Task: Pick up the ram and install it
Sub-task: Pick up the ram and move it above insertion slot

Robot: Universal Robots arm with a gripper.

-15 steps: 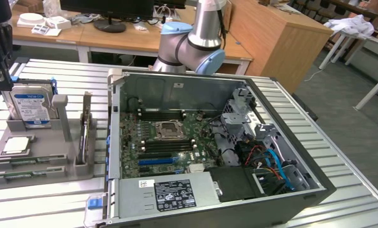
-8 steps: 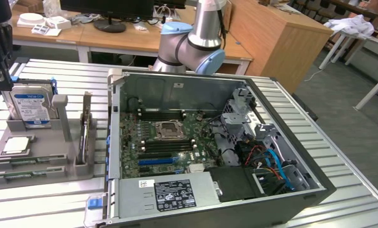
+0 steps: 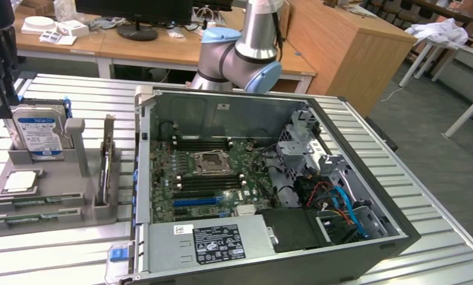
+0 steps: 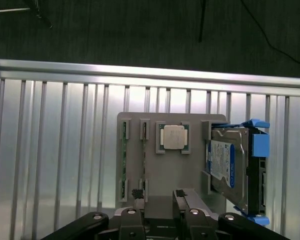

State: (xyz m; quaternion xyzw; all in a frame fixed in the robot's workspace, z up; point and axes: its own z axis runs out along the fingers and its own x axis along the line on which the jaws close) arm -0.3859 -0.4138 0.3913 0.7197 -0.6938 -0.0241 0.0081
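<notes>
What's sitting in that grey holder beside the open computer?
A hard drive stands upright, a square processor chip lies flat, and green ram sticks sit edge-on in slots, their lower parts hidden.

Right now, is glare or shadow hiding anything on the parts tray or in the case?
Wrist view: the ribbed table glares brightest beside the dark floor, and the processor shines, yet the tray reads fine. Exterior view: even light; the case is darkest in its cabled corner.
</notes>
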